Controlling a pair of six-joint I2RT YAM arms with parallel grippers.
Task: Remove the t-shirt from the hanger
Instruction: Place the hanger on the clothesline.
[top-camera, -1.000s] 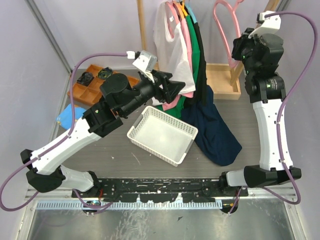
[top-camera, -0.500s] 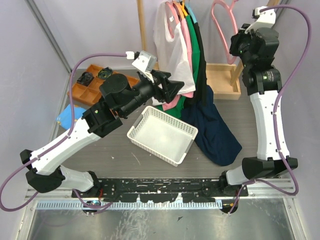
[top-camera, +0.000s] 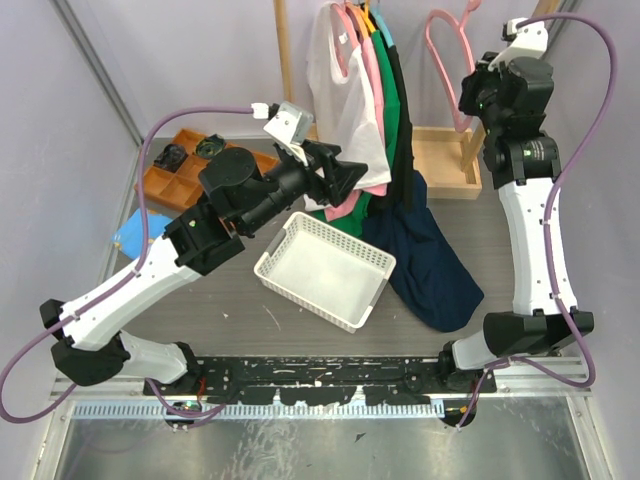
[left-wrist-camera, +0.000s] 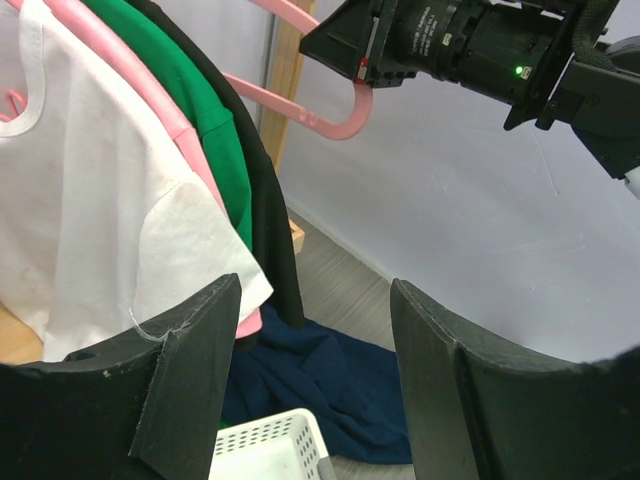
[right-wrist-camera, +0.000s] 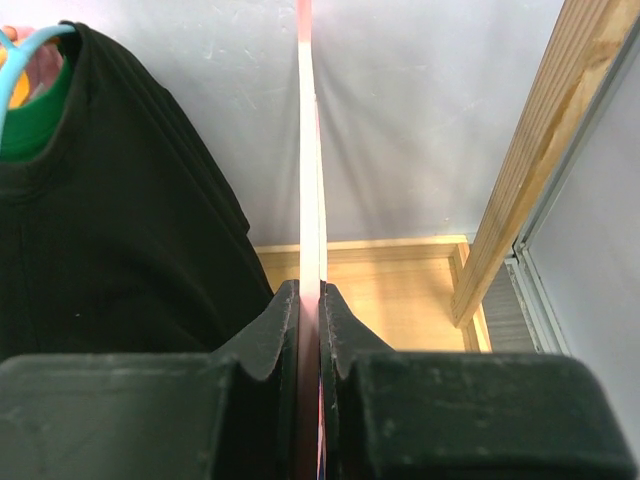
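Shifted a little since a second ago, the right pincer (right-wrist-camera: 310, 305) is clamped on the pink hanger (right-wrist-camera: 308, 150). On the worktop (top-camera: 240, 310) the navy t-shirt (top-camera: 435, 265) lies heaped just beside the basket (top-camera: 325, 270). Empty, the left pincer (left-wrist-camera: 315, 300) gapes wide.

Above, we look down from the near edge of the table (top-camera: 235, 312); both wrist views, close in, share the pink hanger (left-wrist-camera: 340, 130).

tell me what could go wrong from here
1. The right jaws are shut on the thin pink hanger, close beside the black shirt; swinging it could snag that shirt.
2. The left jaws stand open right by the sleeve of the white shirt and might catch it, dragging the wrong garment.
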